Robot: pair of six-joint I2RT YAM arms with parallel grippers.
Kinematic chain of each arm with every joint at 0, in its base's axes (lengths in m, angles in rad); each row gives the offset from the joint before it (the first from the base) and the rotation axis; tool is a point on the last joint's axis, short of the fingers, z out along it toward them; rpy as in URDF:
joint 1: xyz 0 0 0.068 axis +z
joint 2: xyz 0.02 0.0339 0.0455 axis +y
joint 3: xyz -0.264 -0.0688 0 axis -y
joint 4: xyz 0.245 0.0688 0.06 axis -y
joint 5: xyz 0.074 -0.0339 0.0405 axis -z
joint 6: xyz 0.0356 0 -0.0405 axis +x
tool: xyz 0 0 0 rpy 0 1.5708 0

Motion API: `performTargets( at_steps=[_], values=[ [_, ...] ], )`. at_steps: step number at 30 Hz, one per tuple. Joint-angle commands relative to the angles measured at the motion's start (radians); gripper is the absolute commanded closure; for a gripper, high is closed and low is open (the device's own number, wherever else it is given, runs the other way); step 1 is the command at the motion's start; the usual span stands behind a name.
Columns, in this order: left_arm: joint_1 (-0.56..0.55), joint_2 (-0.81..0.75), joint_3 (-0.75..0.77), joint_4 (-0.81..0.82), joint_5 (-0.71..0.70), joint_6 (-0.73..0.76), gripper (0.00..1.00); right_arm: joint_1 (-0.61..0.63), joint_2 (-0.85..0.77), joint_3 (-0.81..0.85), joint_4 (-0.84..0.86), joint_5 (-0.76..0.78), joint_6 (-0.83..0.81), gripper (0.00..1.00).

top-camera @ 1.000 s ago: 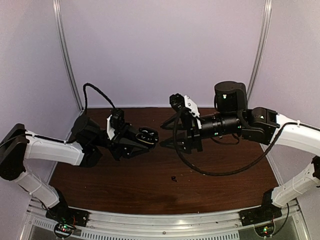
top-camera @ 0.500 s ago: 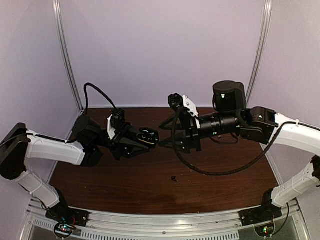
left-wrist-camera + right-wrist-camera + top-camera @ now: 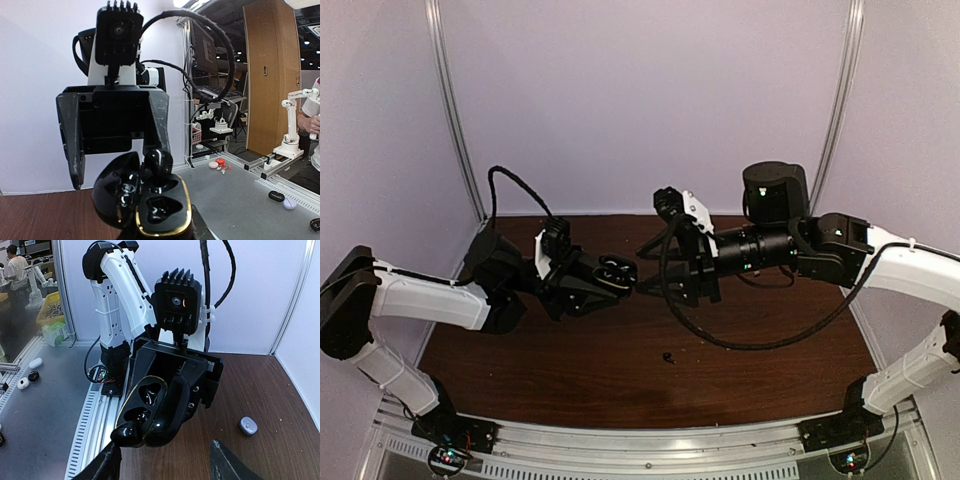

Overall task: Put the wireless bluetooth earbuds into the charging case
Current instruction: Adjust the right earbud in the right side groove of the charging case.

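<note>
My left gripper [image 3: 608,280] is shut on the open black charging case [image 3: 617,268] with a gold rim [image 3: 186,210] and holds it in the air above the table. One black earbud [image 3: 158,161] sits upright at the case's far well, half out of it; it also shows in the right wrist view [image 3: 125,432]. The other well [image 3: 159,207] is empty. My right gripper [image 3: 164,445] is open, its jaws spread wide around the case end, and one finger [image 3: 107,462] touches that bud. Another black earbud [image 3: 668,357] lies on the table. A lavender-silver closed charging case lies on the table too.
The brown table [image 3: 740,370] is walled by white panels at the back and sides. The right arm's black cable [image 3: 760,345] loops low over the table. A metal rail [image 3: 650,440] runs along the near edge.
My right arm has crept a little to the left, closer to the case. The left arm and the case have stayed still.
</note>
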Motion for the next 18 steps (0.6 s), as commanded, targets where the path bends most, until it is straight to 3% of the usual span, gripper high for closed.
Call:
performTargets(
  at_steps=[1, 18],
  values=[
    [-0.004, 0.002, 0.03, 0.017, 0.018, 0.011, 1.0, -0.005, 0.01, 0.037, 0.016, -0.012, 0.007, 0.4],
    [-0.017, 0.004, 0.054, -0.067, 0.027, 0.069, 1.0, -0.005, 0.036, 0.059, 0.015, -0.028, 0.005, 0.4]
  ],
)
